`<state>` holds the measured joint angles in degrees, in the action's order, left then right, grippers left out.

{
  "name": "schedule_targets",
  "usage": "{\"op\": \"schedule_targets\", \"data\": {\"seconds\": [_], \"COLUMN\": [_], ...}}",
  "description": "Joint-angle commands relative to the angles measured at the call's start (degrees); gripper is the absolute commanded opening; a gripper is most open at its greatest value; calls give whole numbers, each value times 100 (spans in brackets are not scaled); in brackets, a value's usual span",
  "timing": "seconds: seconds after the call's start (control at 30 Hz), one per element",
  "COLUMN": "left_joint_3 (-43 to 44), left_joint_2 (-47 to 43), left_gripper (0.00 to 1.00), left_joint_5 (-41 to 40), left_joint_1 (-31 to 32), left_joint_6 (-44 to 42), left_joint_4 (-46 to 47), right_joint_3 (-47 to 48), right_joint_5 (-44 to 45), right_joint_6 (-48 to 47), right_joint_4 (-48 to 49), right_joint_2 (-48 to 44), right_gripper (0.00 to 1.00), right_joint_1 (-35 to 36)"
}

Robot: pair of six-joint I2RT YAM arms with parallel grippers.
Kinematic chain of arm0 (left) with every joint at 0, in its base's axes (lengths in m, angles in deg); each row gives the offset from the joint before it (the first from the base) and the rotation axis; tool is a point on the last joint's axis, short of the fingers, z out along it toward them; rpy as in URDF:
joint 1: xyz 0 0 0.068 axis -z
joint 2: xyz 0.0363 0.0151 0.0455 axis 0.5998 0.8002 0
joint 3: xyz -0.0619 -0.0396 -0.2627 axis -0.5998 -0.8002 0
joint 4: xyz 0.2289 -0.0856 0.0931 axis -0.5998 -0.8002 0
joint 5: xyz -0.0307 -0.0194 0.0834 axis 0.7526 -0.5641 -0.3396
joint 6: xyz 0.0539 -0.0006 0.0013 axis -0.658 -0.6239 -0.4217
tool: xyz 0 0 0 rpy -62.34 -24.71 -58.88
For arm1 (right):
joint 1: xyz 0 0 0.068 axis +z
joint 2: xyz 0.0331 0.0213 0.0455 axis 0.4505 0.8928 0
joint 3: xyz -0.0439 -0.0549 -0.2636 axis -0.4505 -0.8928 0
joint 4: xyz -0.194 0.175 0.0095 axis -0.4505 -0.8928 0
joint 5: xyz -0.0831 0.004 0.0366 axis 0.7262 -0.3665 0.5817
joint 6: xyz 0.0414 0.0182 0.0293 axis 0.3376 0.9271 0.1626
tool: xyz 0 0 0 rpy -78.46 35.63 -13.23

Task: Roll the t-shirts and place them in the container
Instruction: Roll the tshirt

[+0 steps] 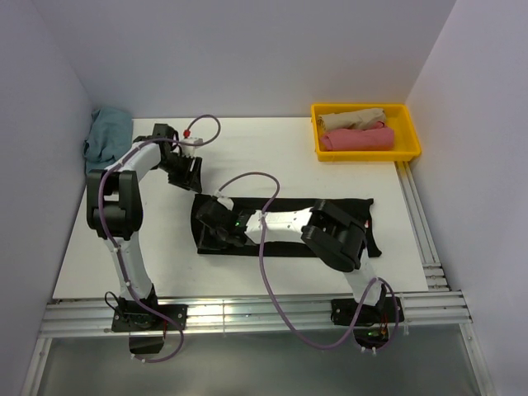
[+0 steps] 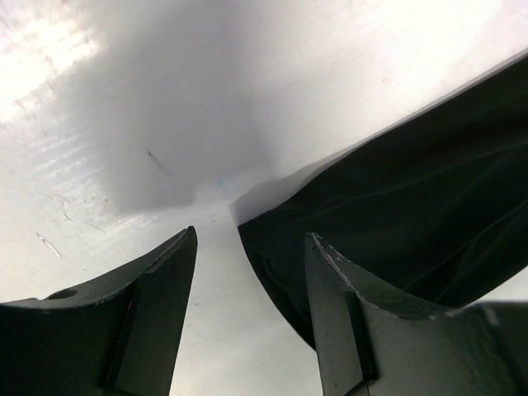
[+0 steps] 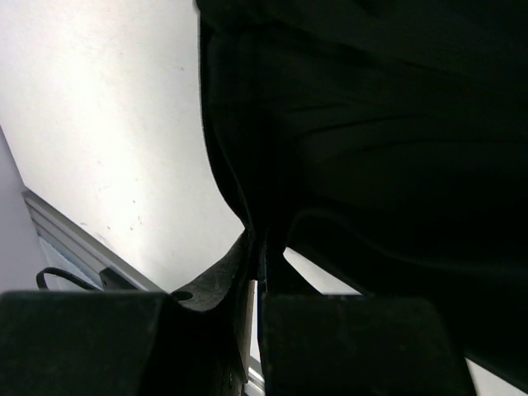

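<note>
The black t-shirt (image 1: 285, 205) lies folded into a long strip across the middle of the white table (image 1: 272, 157). My right arm reaches left over the strip. At the strip's left end the right gripper (image 1: 208, 234) is shut, pinching the shirt's edge (image 3: 371, 148) between its fingertips (image 3: 260, 243). My left gripper (image 1: 186, 175) hovers over the strip's far left corner. Its jaws (image 2: 252, 235) stand open with the shirt's corner (image 2: 396, 190) between them. Much of the shirt's middle is hidden under the right arm.
A yellow bin (image 1: 410, 125) at the back right holds a rolled pink shirt (image 1: 359, 139) and a rolled beige one (image 1: 351, 119). A dusty-blue shirt (image 1: 107, 139) lies bunched at the back left corner. Grey walls close in three sides; a metal rail (image 1: 247, 313) runs along the front.
</note>
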<state>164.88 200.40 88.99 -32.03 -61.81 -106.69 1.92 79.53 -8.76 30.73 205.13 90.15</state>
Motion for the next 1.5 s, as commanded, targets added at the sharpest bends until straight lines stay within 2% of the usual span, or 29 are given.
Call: {"op": "schedule_targets", "data": {"seconds": [0.0, 0.37, 0.67, 1.33, 1.47], "left_joint_3": [-180, -470, -629, -603, -541], "left_joint_2": [-140, -8, -61, -192, -228], "left_gripper": [61, 62, 63, 62, 57], "left_joint_5": [231, 1032, 804, 1015, 1041], "left_joint_1": [-130, -201, -297, -122, -34], "left_joint_6": [-65, -302, -320, -188, -118], "left_joint_4": [94, -38, 41, 15, 6], "right_joint_3": [-242, -550, -919, -1622, -1798], "right_joint_5": [61, 87, 166, 245, 307], "right_joint_6": [263, 342, 421, 597, 650], "right_joint_4": [418, 603, 735, 1131, 1254], "right_joint_2": [-507, -648, -885, -1193, -1298], "right_gripper": [1, 0, 0, 0, 0], "right_joint_1": [-88, -132, -176, -194, -211]}}
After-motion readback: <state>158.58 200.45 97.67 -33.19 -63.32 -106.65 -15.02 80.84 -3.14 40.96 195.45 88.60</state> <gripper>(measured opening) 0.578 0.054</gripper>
